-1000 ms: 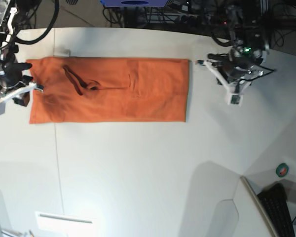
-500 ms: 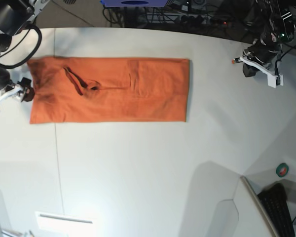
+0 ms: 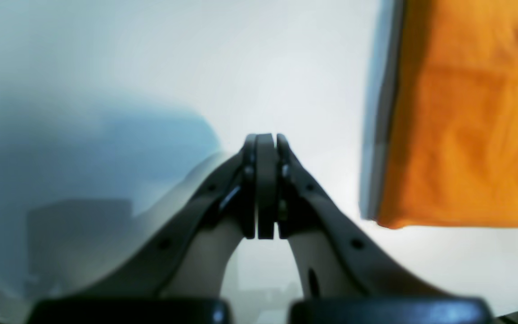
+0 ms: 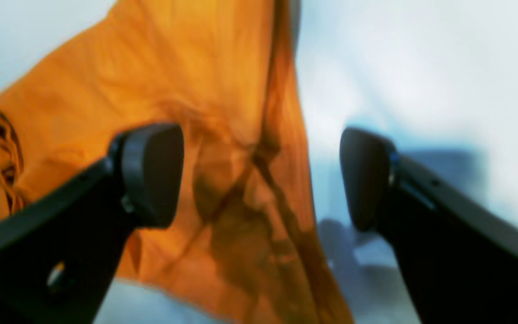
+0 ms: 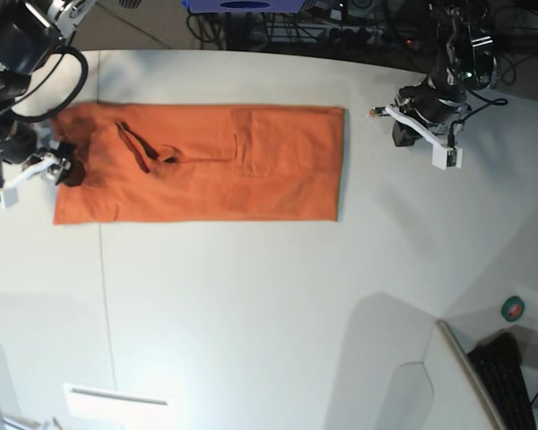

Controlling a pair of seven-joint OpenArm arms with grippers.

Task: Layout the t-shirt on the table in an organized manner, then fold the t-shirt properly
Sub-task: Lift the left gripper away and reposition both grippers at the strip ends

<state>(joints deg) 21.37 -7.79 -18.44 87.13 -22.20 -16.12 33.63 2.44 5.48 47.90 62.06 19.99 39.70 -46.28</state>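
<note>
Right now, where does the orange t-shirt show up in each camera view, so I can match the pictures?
Base: the t-shirt lies flat as a long strip across the upper left of the table.
Left wrist: its corner fills the upper right, apart from the shut left gripper.
Right wrist: it fills the left and centre, under the open right gripper.
Shared landmark: the shirt's edge against the white tabletop.

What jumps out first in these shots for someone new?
The bright orange t-shirt, folded into a long flat rectangle across the far half of the white table. The two arms flank it: the right hand open over the shirt's collar end, the left hand shut and empty, off the cloth past the opposite end.
</note>
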